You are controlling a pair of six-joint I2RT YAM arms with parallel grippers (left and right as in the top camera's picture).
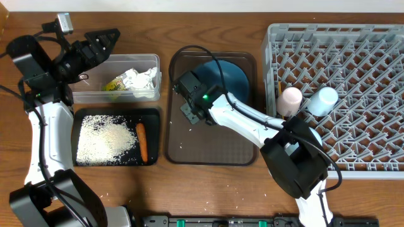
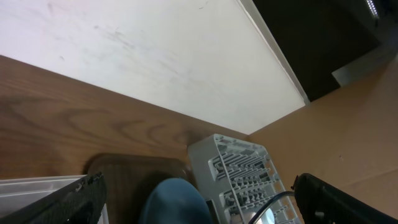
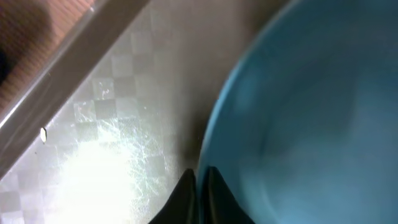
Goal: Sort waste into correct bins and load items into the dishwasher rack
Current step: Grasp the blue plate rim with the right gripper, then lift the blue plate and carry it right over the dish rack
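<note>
The right jaws are closed together on the 9 o'clock rim of the plate [image 1: 233, 79]. In the right wrist view the rim's edge runs down into the thin slit between the two dark fingertips [image 3: 184, 200], one on the plate's blue face and one on the tray side. The left jaws stand wide apart in the air over the 10 o'clock corner of the clear tub [image 1: 95, 91], well apart from the plate. In the left wrist view their tips sit at the two bottom corners of the picture.

The plate lies flat in the 12 o'clock half of the brown tray [image 1: 208, 142], which sits on the counter [image 1: 208, 25] between the two bins and the rack [image 1: 353, 63]. A few loose white grains lie on the brown tray.

The clear tub holds the crumpled wrapper [image 1: 140, 81] at its 3 o'clock end, with a yellowish bit beside it. Just at the tub's 6 o'clock side, the black tray [image 1: 117, 112] holds a spread of rice [image 1: 104, 139] and, at its 3 o'clock end, the carrot piece [image 1: 142, 142].

In the rack, at its 9 o'clock edge, the pink cup [image 1: 290, 101] and the light-blue cup [image 1: 323, 101] sit side by side. I cannot tell whether they are upright or tipped.
</note>
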